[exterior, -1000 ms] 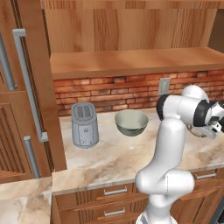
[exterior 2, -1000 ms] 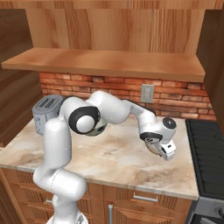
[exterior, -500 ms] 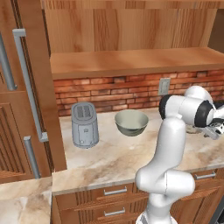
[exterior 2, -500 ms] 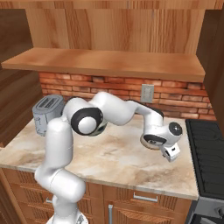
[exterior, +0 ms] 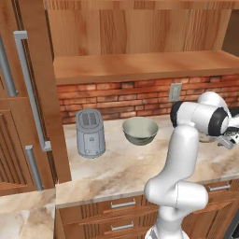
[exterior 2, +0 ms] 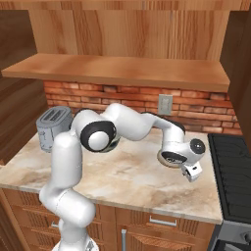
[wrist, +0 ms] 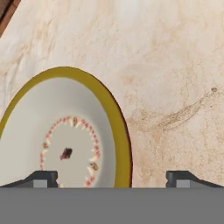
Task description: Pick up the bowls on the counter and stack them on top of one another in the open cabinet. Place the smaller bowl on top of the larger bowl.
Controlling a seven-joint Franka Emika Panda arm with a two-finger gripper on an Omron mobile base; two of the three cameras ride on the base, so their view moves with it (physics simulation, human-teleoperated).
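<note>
The plain olive-grey bowl [exterior: 140, 130] stands upright on the marbled counter [exterior: 121, 170], right of the toaster. A second bowl [wrist: 65, 131], pale inside with an olive-yellow rim and a ring of small reddish marks, lies just under my hand. My gripper [wrist: 113, 179] is open, and its fingertips [wrist: 43, 178] stand wide apart over the bowl's right rim without touching it. The gripper [exterior 2: 190, 171] hangs low over the counter's right end; in the left base view the gripper [exterior: 228, 139] is at the frame's right edge. The open cabinet [exterior: 140, 65] with its shelf board is above.
A grey metal toaster [exterior: 90, 133] stands at the counter's left; the toaster [exterior 2: 54, 128] is far from my hand. A black stove [exterior 2: 230, 176] borders the counter on the right. A wall socket [exterior 2: 165, 104] sits in the brick backsplash. The tall panelled cabinet [exterior: 23, 93] rises at left.
My hand has swung a little further right and lower over the counter, toward the stove end. The olive-grey bowl and the toaster have stayed put.
</note>
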